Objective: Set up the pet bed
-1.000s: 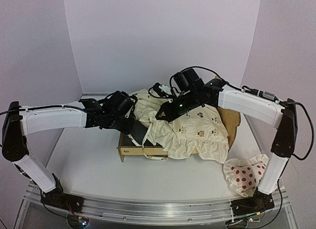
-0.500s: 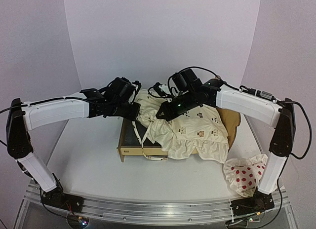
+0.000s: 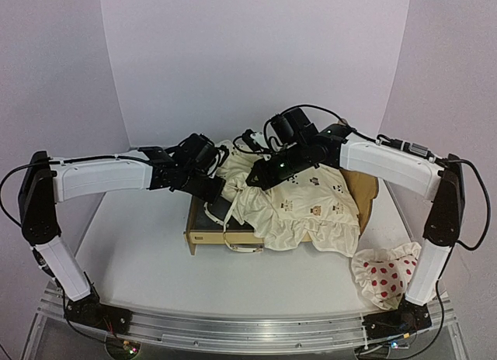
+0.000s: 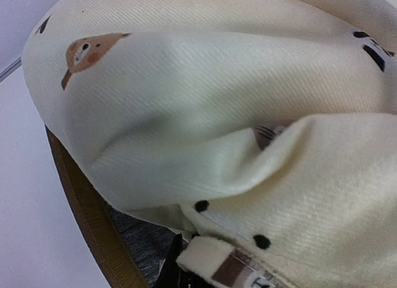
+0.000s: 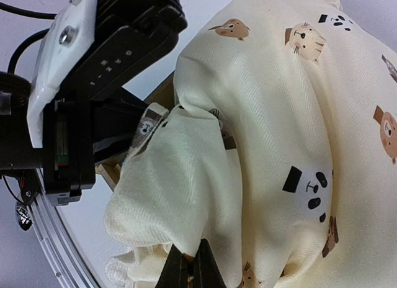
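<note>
Pet bed (image 3: 203,237) sits mid-table, nearer the far edge, long side facing me. Compared with half a second ago, my left gripper (image 3: 224,206) has shifted slightly to the right over the bed's left end. My right gripper (image 3: 258,178) has not shifted. Both are pinched shut on the cream cover (image 3: 311,205), the left one at its tagged hem. The bed is pale plywood with low rails and a dark grey base (image 3: 203,217) showing at the left, and its headboard (image 3: 363,185) peeks out on the right. The cover hides the rest. I count one bed, one cover and one red-dotted pillow (image 3: 384,271) by the table's (image 3: 140,251) near right corner.
</note>
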Controlling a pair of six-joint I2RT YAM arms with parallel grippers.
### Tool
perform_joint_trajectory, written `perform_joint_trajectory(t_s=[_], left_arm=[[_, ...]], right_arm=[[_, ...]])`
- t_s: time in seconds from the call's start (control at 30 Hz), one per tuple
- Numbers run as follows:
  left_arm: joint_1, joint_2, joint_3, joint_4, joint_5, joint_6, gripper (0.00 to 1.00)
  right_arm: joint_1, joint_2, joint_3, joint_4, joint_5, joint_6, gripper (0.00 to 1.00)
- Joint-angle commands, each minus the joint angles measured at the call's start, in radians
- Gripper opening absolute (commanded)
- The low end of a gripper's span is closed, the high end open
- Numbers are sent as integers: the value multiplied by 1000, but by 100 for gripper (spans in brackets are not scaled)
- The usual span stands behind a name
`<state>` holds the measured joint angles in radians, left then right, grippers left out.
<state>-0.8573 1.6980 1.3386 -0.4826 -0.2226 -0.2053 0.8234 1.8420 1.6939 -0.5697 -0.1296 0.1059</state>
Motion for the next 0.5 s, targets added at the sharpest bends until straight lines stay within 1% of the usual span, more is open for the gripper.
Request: perform_joint_trajectory(t_s=[0.0, 0.07, 0.1, 0.13, 0.17, 0.2, 0.23, 0.27, 0.33, 0.4, 0.47], left_arm=[[0, -67, -11, 38, 91, 22, 1], [14, -40, 12, 56, 22, 17, 4], [31, -14, 38, 53, -13, 1, 8], [48, 13, 68, 15, -52, -20, 14], [67, 40, 103, -20, -67, -54, 23], [70, 44, 117, -39, -85, -68, 40], [70, 34, 111, -34, -81, -78, 52], [69, 2, 81, -11, -56, -83, 61], [69, -70, 24, 24, -13, -93, 72], [69, -121, -22, 28, 33, -100, 76], [68, -159, -60, 27, 87, -103, 76]], right_arm=[[-5, 8, 37, 5, 23, 7, 0], [-5, 15, 47, 5, 29, 11, 0], [-5, 18, 53, 5, 35, 14, 0], [-5, 22, 59, 5, 41, 19, 0], [-6, 24, 63, 5, 49, 23, 0], [-6, 27, 71, 5, 57, 27, 0], [-5, 28, 79, 4, 72, 31, 0], [-5, 31, 90, 4, 83, 34, 0], [-5, 40, 112, 3, 105, 37, 0], [-5, 51, 136, 2, 109, 39, 0], [-5, 60, 157, -1, 114, 37, 0]])
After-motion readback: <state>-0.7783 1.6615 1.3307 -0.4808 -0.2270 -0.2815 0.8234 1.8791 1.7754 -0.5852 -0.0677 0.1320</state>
